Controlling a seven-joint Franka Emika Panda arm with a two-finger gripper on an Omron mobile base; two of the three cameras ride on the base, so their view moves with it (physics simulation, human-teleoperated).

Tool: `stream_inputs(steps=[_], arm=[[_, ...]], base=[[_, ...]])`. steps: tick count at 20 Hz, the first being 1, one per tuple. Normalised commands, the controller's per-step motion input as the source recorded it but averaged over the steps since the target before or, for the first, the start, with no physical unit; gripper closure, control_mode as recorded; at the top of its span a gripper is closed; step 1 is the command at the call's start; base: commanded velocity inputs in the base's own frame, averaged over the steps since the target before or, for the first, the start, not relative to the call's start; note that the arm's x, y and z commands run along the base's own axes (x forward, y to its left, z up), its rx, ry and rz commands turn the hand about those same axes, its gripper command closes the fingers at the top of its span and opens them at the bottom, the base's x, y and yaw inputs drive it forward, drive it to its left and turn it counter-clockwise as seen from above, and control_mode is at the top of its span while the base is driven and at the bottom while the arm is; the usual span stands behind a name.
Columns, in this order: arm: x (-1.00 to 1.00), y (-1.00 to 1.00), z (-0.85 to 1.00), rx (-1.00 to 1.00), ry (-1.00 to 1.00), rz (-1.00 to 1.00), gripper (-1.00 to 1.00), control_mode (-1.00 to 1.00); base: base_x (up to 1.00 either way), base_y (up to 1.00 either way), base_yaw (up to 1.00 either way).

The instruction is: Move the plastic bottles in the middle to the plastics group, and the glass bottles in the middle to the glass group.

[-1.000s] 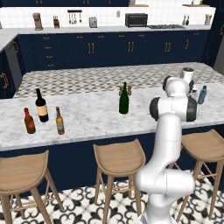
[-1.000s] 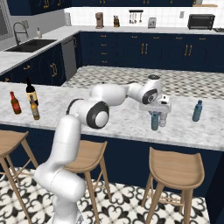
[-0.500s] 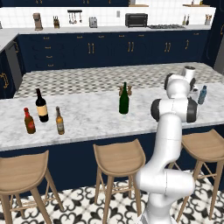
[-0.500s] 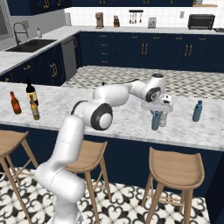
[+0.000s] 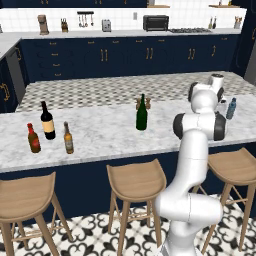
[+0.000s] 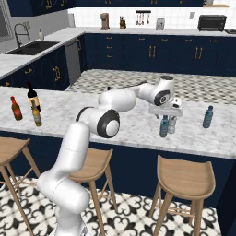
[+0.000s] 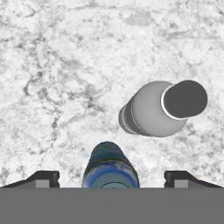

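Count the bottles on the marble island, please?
7. Left end: red-brown bottle, black wine bottle, amber bottle. Green wine bottle mid-counter. Blue-grey bottle and pale grey bottle by the claw, bright blue bottle beyond. The arm may hide more.

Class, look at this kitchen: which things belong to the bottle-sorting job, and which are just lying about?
Job: blue-grey bottle, pale grey bottle, blue bottle, green bottle, amber bottle, black bottle, red-brown bottle, open pincer.
Lying about: stools, toaster oven, toaster, sink.
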Motion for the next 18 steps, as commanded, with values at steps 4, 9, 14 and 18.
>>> stream_inputs(steps=[4, 9, 14, 18], arm=[[-0.09, 0.14, 0.49, 0.0, 0.0, 0.0, -1.0, -1.0], [-0.28, 0.37, 0.38, -0.02, -0.04, 0.0, -1.0, -1.0], [-0.4, 0.83, 0.2, -0.14, -0.04, 0.02, -1.0, -1.0], [-0.26, 1.0, 0.01, -0.2, -0.01, 0.08, -1.0, -1.0]], base=[[0.0, 0.0, 0.0], [0.0, 0.0, 0.0], [0.0, 0.0, 0.0], [0.0, 0.0, 0.0]])
